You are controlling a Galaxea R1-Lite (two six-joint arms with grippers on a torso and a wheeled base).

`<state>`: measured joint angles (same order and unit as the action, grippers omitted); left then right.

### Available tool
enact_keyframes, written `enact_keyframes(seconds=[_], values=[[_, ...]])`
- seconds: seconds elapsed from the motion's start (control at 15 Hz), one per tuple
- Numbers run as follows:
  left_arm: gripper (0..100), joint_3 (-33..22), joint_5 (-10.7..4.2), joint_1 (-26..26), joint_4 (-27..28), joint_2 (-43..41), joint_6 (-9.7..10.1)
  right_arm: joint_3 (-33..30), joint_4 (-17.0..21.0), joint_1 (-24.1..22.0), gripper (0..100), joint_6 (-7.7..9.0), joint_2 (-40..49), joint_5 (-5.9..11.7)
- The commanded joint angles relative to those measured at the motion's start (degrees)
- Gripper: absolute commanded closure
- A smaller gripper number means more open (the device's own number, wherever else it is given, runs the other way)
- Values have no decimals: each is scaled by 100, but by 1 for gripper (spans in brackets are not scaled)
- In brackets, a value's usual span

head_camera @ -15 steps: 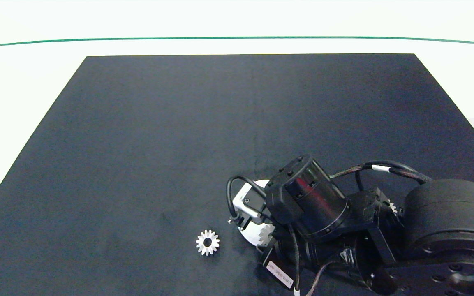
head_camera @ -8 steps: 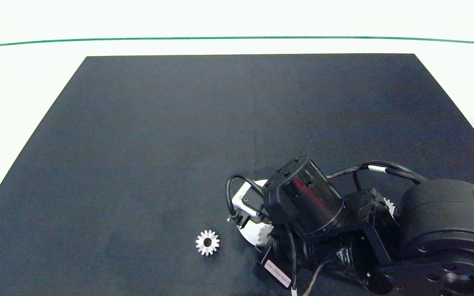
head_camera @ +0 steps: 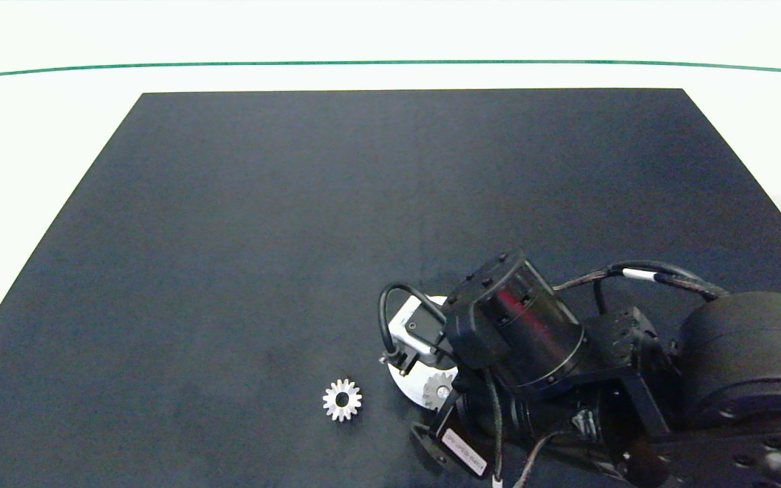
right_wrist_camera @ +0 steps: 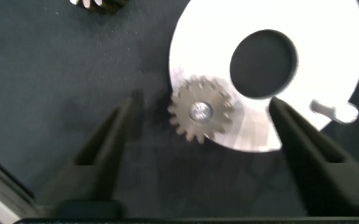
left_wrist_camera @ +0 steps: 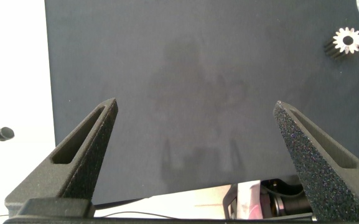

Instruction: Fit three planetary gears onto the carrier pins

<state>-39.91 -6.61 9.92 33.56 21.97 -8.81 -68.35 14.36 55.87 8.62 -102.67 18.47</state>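
While one planetary gear (right_wrist_camera: 201,112) sits seated on a carrier pin at the white disc's (right_wrist_camera: 328,43) edge, low and right of centre in the head view, another gear (head_camera: 342,400) lies loose on the dark worktop (head_camera: 261,237) just left. Above, the right claw (right_wrist_camera: 198,134) hangs open, empty. The left claw (left_wrist_camera: 195,134) hovers open elsewhere.

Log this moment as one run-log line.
right end effector: open, over white round disc | small silver-grey metal gear: seated on pin | second gear: loose on black mat | left end effector: open, idle
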Motion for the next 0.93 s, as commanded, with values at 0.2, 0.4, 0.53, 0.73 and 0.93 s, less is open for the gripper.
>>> enact_keyframes(seconds=[0.2, 0.4, 0.53, 0.73, 0.93], values=[[0, 10, -7, 1, 28, -43, -6, 920, 1420, -858, 0, -27, 2497, -36], [0, 27, -7, 1, 28, -52, 2, 1861, 1535, -2607, 0, 325, 3737, -827], [0, 10, 2, 36, 28, -70, 11, 2124, 1552, -3486, 0, 580, 4194, -1073], [0, 19, -7, 71, 37, -131, 11, 2467, 1447, -4269, 0, 527, 4396, -1425], [0, 19, 2, 80, 37, -158, 11, 2502, 779, -4585, 0, 342, 3877, -1443]])
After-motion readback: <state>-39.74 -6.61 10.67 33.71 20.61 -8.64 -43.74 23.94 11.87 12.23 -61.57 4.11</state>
